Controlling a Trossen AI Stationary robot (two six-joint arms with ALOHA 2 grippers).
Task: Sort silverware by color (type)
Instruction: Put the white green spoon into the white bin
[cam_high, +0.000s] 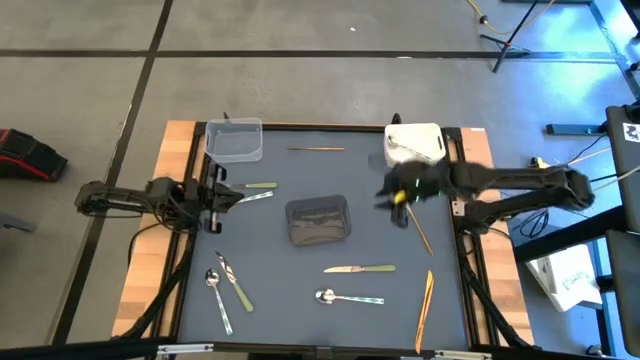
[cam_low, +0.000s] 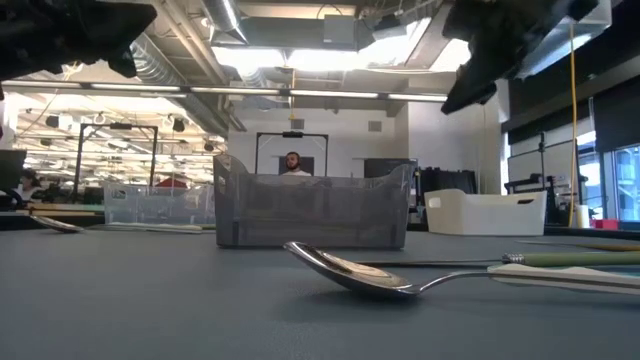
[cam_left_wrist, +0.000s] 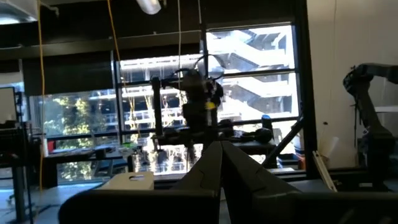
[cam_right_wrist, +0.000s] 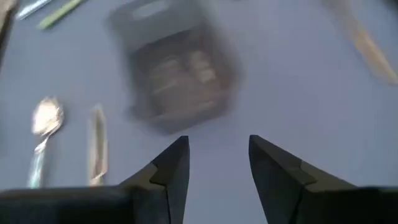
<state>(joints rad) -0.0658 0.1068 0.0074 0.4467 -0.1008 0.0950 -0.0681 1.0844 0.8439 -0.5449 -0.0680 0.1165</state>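
My right gripper (cam_high: 392, 195) is hovering empty over the table's right side, fingers (cam_right_wrist: 171, 165) apart.

My left gripper (cam_high: 222, 195) is waiting at the left edge with its fingers pressed together, just beside a green-handled knife (cam_high: 258, 186) and a silver piece (cam_high: 255, 197). The silverware is lying scattered on the mat: a spoon (cam_high: 217, 297) and another knife (cam_high: 236, 284) near left, a knife (cam_high: 360, 268) and spoon (cam_high: 348, 297) near the middle, gold pieces (cam_high: 425, 305) at the right and one (cam_high: 316, 149) far back. The grey tub (cam_high: 318, 220) is sitting mid-table, the clear tub (cam_high: 234, 140) far left, the white tub (cam_high: 415, 143) far right.
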